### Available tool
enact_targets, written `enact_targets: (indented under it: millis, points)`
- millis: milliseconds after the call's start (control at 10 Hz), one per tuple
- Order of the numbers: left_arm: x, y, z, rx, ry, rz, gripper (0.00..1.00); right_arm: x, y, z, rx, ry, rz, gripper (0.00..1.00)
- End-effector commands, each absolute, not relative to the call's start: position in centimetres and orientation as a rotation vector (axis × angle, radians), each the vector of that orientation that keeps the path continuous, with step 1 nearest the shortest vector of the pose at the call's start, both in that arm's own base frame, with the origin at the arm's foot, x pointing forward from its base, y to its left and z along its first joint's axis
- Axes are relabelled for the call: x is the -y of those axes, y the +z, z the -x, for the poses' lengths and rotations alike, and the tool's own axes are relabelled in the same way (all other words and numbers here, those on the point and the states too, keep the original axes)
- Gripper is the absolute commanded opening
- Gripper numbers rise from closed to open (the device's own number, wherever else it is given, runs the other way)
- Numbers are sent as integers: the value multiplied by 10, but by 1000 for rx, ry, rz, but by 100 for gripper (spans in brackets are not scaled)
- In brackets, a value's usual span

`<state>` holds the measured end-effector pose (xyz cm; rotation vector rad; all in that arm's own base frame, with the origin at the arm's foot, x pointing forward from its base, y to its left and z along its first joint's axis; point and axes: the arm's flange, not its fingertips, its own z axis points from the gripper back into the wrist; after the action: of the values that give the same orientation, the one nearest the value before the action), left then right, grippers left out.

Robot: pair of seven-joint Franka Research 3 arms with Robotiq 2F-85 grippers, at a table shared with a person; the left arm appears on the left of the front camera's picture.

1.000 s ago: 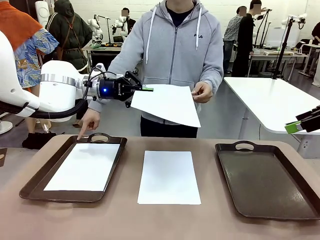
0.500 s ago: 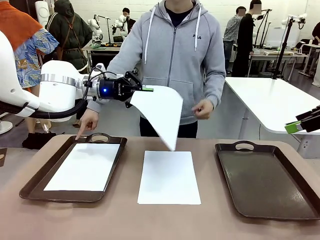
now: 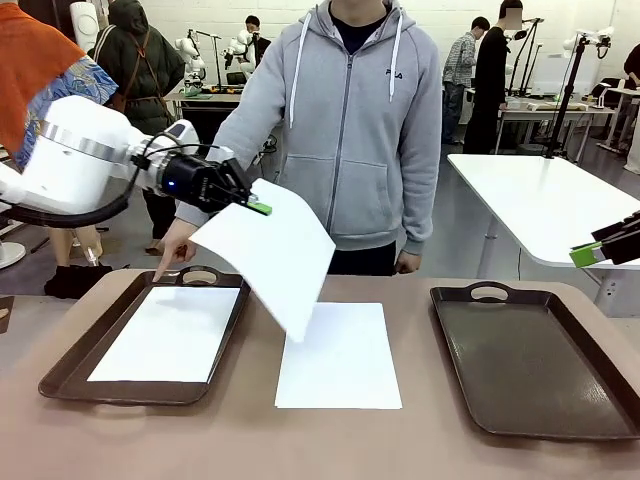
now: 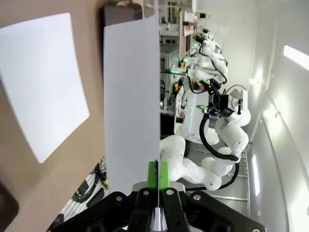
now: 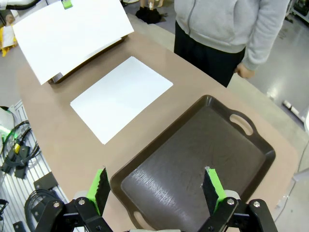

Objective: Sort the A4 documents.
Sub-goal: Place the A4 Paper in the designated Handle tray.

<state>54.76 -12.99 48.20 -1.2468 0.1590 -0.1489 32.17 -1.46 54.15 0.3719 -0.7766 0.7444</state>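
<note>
The brown tabletop spans the lower front view, and a person in a grey hoodie stands at its far edge, at 12 o'clock. Two dark brown trays lie on it: the left tray at 8 o'clock and the right tray at 4 o'clock, its floor bare. The first sheet lies flat inside the left tray. The second sheet lies flat on the tabletop at 6 o'clock, between the trays. The third sheet hangs tilted in the air, and in this view its lowest corner overlaps the second sheet's 11 o'clock corner. The left end effector is clenched on the third sheet's upper edge, at 10 o'clock. The right end effector hovers released over the right tray. The person's hand points a finger down at the left tray's far left corner.
</note>
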Motion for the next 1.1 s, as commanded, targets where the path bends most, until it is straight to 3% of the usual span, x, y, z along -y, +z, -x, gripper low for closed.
enact_targets:
  millis: [0,1000]
  points:
    - [103,475,-541,-108,-118,1211,1,14,539,-324,777,748,-389,100]
    - [15,404,-555,-96,-33,1136,1,14,539,-324,777,748,-389,100]
